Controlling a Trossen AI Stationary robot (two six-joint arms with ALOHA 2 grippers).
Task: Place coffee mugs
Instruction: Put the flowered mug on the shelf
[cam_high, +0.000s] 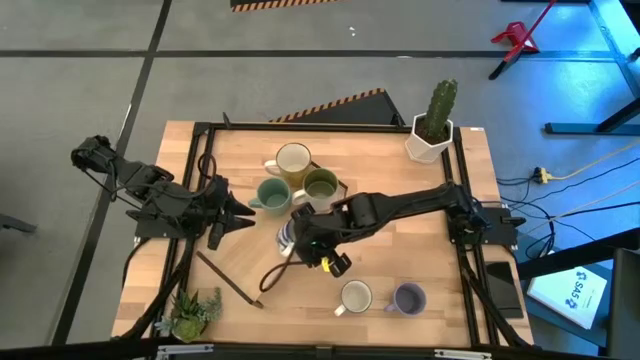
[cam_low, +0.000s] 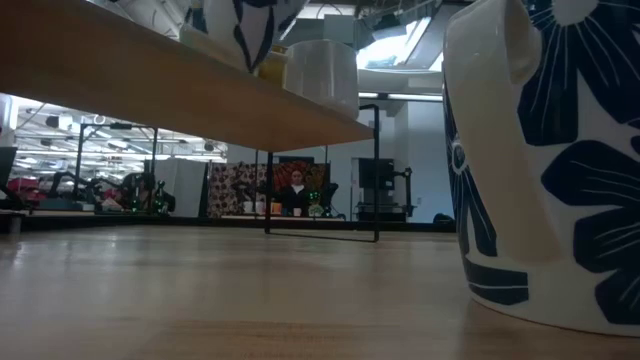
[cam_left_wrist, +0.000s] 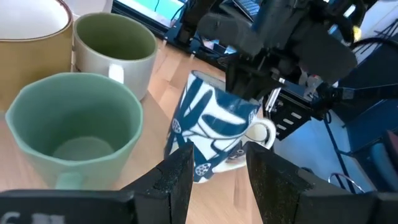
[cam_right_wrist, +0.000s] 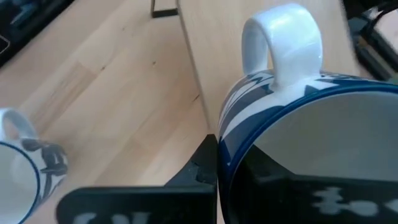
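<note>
One blue-patterned mug (cam_left_wrist: 214, 134) is tilting in the right gripper (cam_high: 300, 238), fingers clamped on its rim.
Releasing it tilted beside the teal mug (cam_high: 272, 194) risks tipping; left gripper (cam_high: 228, 211) is waiting nearby, fingers apart.

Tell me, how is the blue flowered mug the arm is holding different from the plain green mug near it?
The blue-patterned mug is white with dark blue flowers; the green mug is plain pale green. The patterned one is tilted, its rim clamped by the right gripper; the green one stands upright and free on the raised shelf. Both are handled ceramic mugs, apparently empty.
</note>
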